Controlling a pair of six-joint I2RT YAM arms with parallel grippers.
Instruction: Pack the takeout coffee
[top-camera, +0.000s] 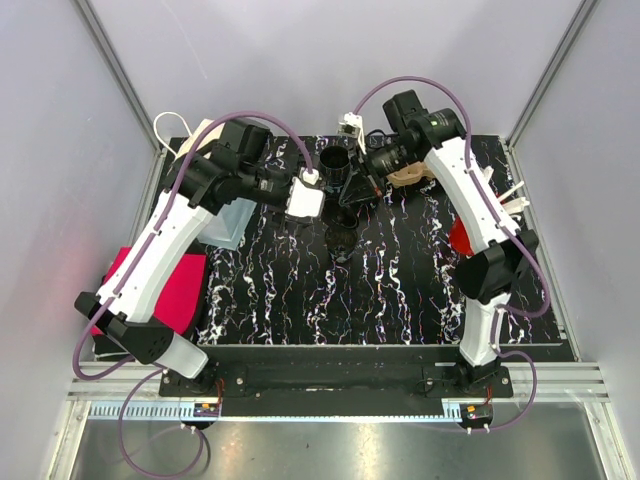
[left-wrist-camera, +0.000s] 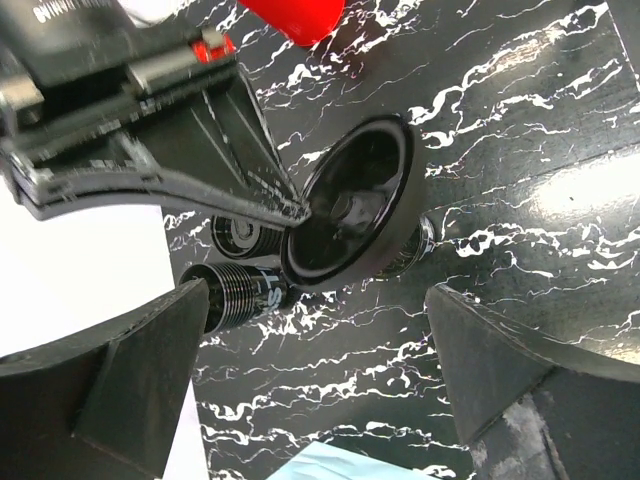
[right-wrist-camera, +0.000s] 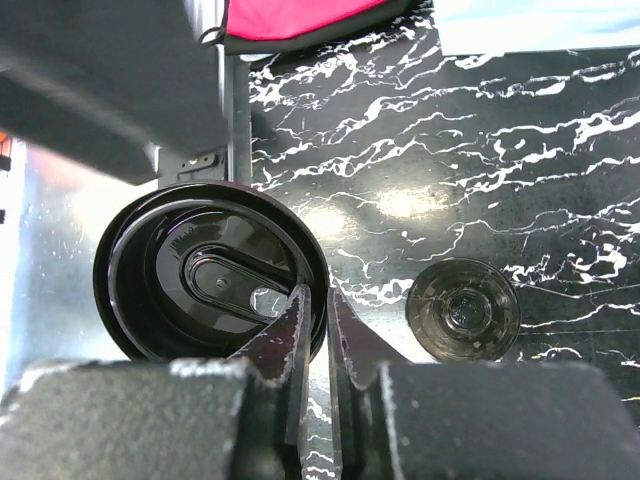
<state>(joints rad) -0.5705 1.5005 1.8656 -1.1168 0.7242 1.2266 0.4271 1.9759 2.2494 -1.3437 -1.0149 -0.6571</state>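
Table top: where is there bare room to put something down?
Bare: the near half of the marble table, between the pink cloth and the right arm, in front of the small black cup. Crowded: the far middle, where the open left gripper, the right gripper pinching the black lid, and the cardboard carrier cluster.

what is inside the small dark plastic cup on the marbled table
The small dark plastic cup shows only its ringed base inside, so it looks empty. Nothing covers its mouth.

The marble mat's (top-camera: 300, 310) near half lies open; from centre to far edge, a black cup (top-camera: 342, 241), left gripper (top-camera: 305, 202) and right gripper's (right-wrist-camera: 315, 300) lid (right-wrist-camera: 200, 285) crowd together.
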